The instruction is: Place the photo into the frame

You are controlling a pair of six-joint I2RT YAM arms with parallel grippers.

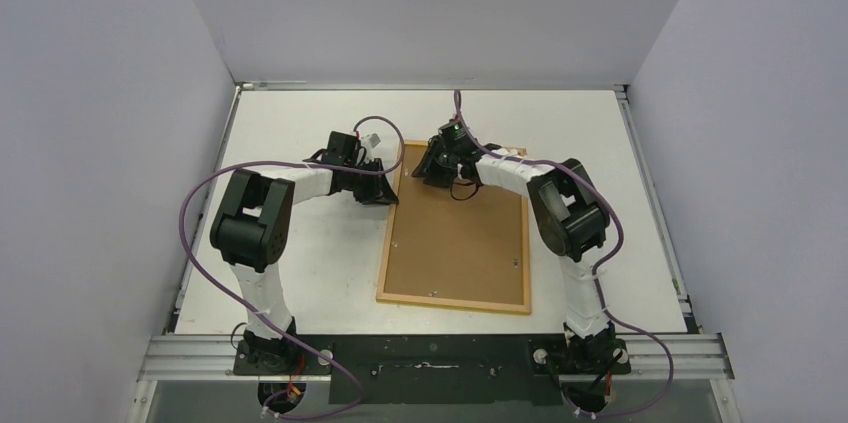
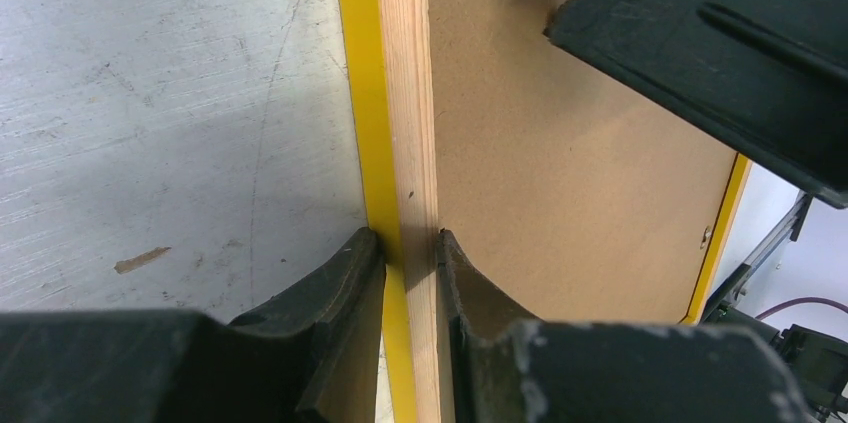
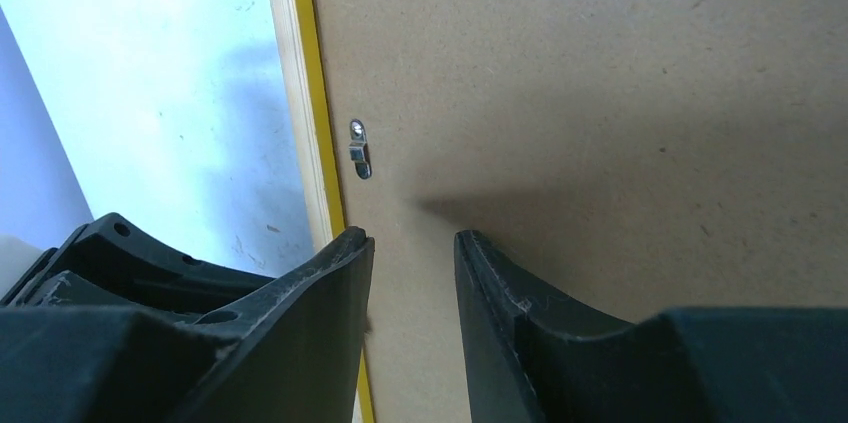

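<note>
Two grippers work at the far end of the frame (image 1: 452,302), which lies face down on the table (image 1: 330,263), its light-wood back up and its yellow front showing only as a thin line along the edges. We see the plain brown backing board (image 1: 455,243) filling the opening, and the photo appears in no view, so we cannot tell whether it sits under that board or somewhere else. The left gripper (image 2: 408,243) is clamped on the frame's left rail near the far corner, one finger against the yellow outer side and the other against the inner edge where wood meets board. The right gripper (image 3: 412,243) hangs over the board's far end with its jaws a little apart and nothing between them, close beside a small metal turn clip (image 3: 359,149); whether a fingertip touches the board we cannot say. We judge the frame light and stiff but thin, so a pinch across a rail, as the left gripper has it, is the sound place to hold. The board looks rigid and set below the tops of the rails, with little edge to catch. The photo, being paper, would likely bend and slide and want lifting by an edge.
</note>
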